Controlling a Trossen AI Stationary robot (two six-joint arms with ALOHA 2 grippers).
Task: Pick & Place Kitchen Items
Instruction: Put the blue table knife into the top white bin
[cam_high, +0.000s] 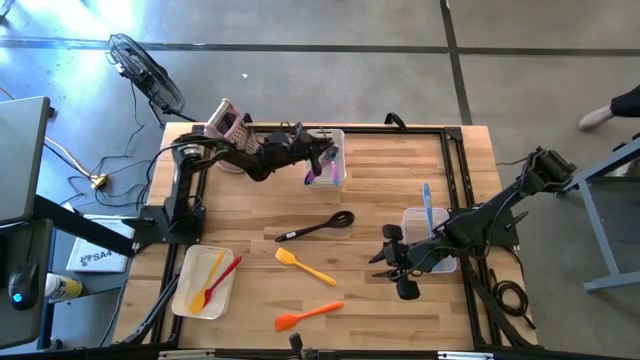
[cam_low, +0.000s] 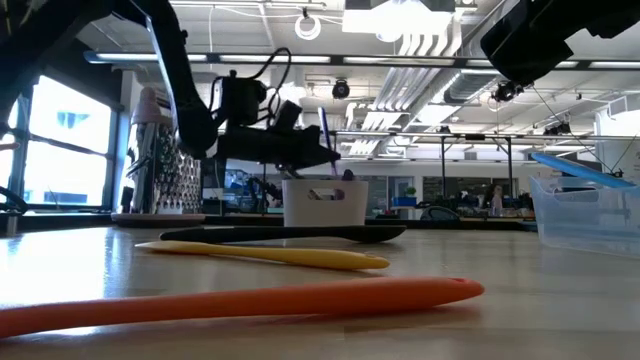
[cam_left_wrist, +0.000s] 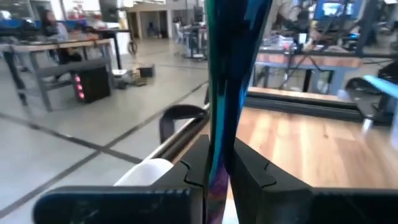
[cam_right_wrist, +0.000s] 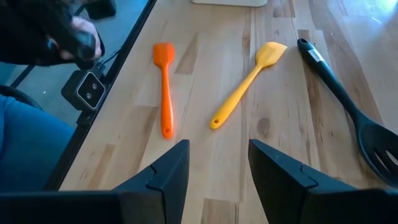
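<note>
My left gripper (cam_high: 322, 160) is over the white bin (cam_high: 338, 180) at the table's far side, shut on a slim purple and blue utensil (cam_left_wrist: 229, 74). That utensil stands about upright in the low view (cam_low: 323, 128). My right gripper (cam_high: 388, 262) is open and empty, well above the table near the clear bin (cam_high: 412, 217), which holds a blue utensil (cam_high: 427, 200). A black slotted spoon (cam_high: 318, 226), a yellow spatula (cam_high: 302, 264) and an orange spatula (cam_high: 308, 315) lie flat on the table. The right wrist view shows them ahead of my right gripper (cam_right_wrist: 217, 168). My left gripper pinches the utensil's slim handle (cam_left_wrist: 219, 163) between its two fingers (cam_left_wrist: 252, 171). The fingers come about level from the table's left and lie across the handle. The utensil stands nearly upright, its lower end down in the white bin (cam_low: 322, 200). I cannot tell whether it touches the bin.
A white tray (cam_high: 186, 296) at the near left holds a yellow utensil (cam_high: 207, 277) and a red utensil (cam_high: 224, 276). A pink box grater (cam_high: 230, 122) stands at the far left beside my left arm. The wood between the loose utensils and the near edge is bare.
</note>
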